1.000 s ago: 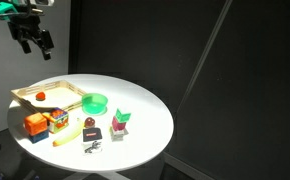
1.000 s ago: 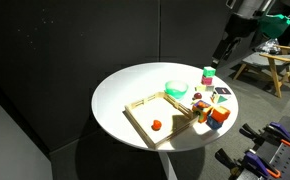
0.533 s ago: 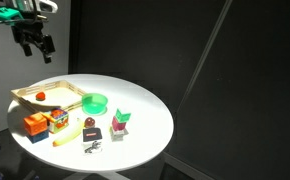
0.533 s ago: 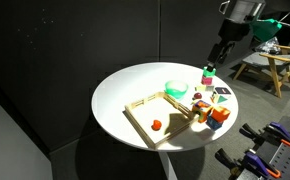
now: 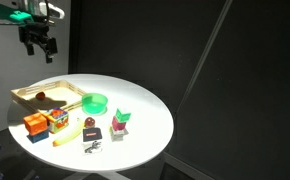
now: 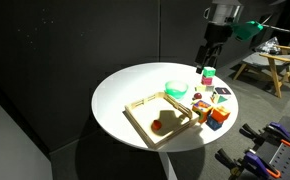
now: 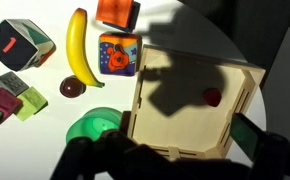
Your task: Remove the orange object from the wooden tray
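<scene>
A small orange-red ball (image 7: 212,97) lies inside the wooden tray (image 7: 175,128) near one side; it shows in both exterior views (image 5: 42,96) (image 6: 157,125). The tray (image 5: 63,91) (image 6: 135,113) sits at the edge of a round white table. My gripper (image 5: 37,42) (image 6: 207,52) hangs high above the table, open and empty. In the wrist view its dark fingers (image 7: 253,137) frame the bottom of the picture, and its shadow falls across the tray floor.
A green bowl (image 7: 93,128) (image 5: 95,102) stands beside the tray. A banana (image 7: 80,48), a colourful cube (image 7: 118,54), an orange block (image 7: 116,12), a dark plum (image 7: 72,87) and small green and pink blocks (image 7: 13,102) lie on the table (image 5: 145,110).
My gripper has moved sideways, still high, toward the spot above the tray. Its shadow now covers the tray. Nothing on the table has moved.
</scene>
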You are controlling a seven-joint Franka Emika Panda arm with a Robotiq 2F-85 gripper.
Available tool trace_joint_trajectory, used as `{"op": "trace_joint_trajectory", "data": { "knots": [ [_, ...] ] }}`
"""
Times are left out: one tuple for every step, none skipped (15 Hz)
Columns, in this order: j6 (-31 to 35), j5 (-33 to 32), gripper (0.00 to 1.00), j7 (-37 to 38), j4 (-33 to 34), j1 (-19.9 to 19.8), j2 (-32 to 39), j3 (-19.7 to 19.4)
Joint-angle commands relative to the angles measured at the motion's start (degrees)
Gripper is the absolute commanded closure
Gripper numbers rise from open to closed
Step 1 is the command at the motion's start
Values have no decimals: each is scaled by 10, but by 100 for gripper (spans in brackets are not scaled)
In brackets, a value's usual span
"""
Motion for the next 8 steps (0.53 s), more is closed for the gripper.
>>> {"op": "trace_joint_trajectory", "data": {
  "knots": [
    [-24,-8,0,29,60,2,57,10],
    [-26,-13,0,38,71,2,72,13],
    [-25,-21,0,48,81,2,87,17],
    [-26,-27,0,57,91,3,101,20],
    [-27,-34,0,65,100,5,115,24],
    [-29,-41,0,74,110,6,128,26],
    [-30,-47,0,82,118,8,141,28],
    [-34,-53,0,90,127,11,155,29]
  ]
}}
